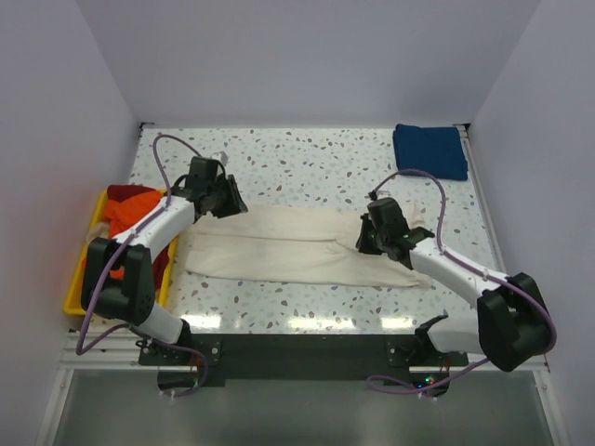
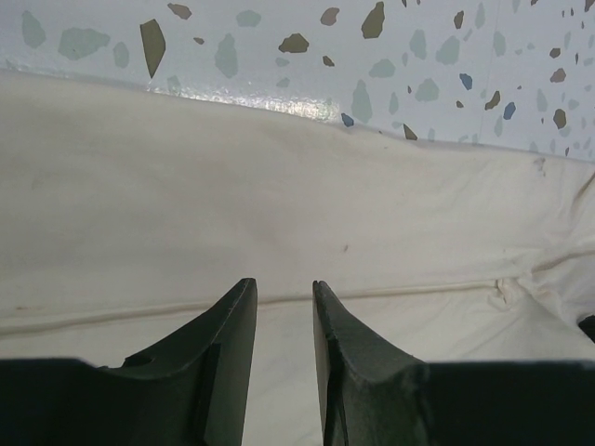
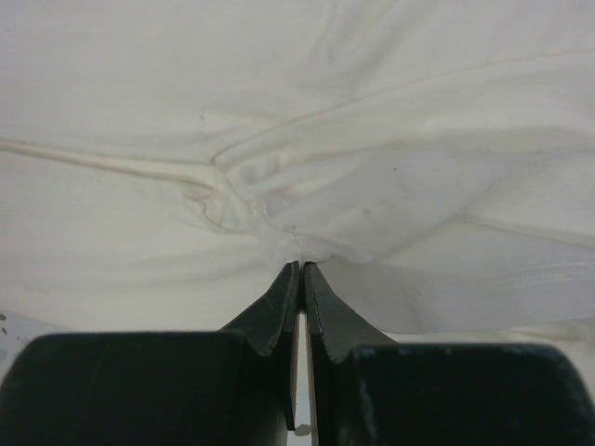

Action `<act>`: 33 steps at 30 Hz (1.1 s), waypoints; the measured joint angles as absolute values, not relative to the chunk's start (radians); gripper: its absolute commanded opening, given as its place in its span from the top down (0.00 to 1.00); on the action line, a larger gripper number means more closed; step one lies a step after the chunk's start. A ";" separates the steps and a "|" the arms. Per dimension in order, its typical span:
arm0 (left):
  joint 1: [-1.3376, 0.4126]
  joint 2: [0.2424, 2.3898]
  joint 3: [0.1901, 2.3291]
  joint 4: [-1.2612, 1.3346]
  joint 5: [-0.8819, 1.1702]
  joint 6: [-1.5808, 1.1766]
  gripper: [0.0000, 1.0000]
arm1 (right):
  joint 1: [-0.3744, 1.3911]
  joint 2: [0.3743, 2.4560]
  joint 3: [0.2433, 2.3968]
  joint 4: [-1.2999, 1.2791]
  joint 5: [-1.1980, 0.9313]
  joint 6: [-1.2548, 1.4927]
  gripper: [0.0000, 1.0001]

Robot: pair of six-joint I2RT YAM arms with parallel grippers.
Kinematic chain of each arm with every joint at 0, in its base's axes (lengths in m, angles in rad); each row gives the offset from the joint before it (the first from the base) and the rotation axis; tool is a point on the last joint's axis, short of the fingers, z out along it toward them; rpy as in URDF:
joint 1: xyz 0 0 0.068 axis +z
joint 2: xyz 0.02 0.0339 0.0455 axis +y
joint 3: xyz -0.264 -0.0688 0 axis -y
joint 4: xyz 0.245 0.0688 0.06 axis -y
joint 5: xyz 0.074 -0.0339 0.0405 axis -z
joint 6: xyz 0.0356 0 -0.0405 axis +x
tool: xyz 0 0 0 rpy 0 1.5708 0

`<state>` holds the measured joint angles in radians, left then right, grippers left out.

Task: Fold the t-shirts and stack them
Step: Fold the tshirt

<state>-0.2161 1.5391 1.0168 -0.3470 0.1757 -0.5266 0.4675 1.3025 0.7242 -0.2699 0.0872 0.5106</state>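
Top external view has the cream t-shirt [image 1: 297, 246] lying flat in a long folded band across the middle of the speckled table [image 1: 307, 167], running left to right between the two arms. The left gripper [image 1: 228, 200] sits at the band's far left corner and the right gripper [image 1: 364, 237] near its right end. The right arm [image 1: 456, 269] lies across that end and hides part of the cloth.

A dark blue t-shirt [image 1: 429, 150] rests folded at the far right corner of the table, well apart from the cream one. At the left edge, orange and red shirts [image 1: 125, 212] are heaped in a yellow tray [image 1: 76, 295]. The left arm [image 1: 153, 228] crosses above the tray and covers some of it.

From the left wrist camera, the claw's fingers [image 2: 228, 344] stand spread with a clear gap. Only flat cream cloth shows beyond them, and nothing is seen caught in the gap. The shirt's far edge meets bare tabletop just ahead.

From the right wrist camera, the fingers [image 3: 274, 307] are pressed together to a thin slit. The cream cloth puckers into creases that run straight into their tips, so the claw is pinching a fold of that shirt. Cloth fills nearly the whole view there.
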 measured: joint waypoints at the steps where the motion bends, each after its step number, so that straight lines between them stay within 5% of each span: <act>1: -0.218 1.539 1.017 -0.347 0.176 -0.527 0.65 | 0.485 1.290 0.708 -0.268 0.088 0.523 0.94; 20: -0.246 1.541 1.016 -0.355 0.176 -0.527 0.64 | 0.601 1.239 0.605 -0.216 0.131 0.644 0.90; 24: -0.271 1.541 1.016 -0.359 0.175 -0.528 0.64 | 0.615 1.259 0.605 -0.208 0.132 0.652 0.77; 33: -0.361 1.543 1.016 -0.359 0.176 -0.531 0.57 | 0.635 1.243 0.606 -0.224 0.136 0.656 0.73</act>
<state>-0.3614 1.5433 1.0164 -0.3592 0.1757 -0.5312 0.6346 1.2434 0.6056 -0.2237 0.1364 0.6556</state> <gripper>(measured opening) 0.405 0.260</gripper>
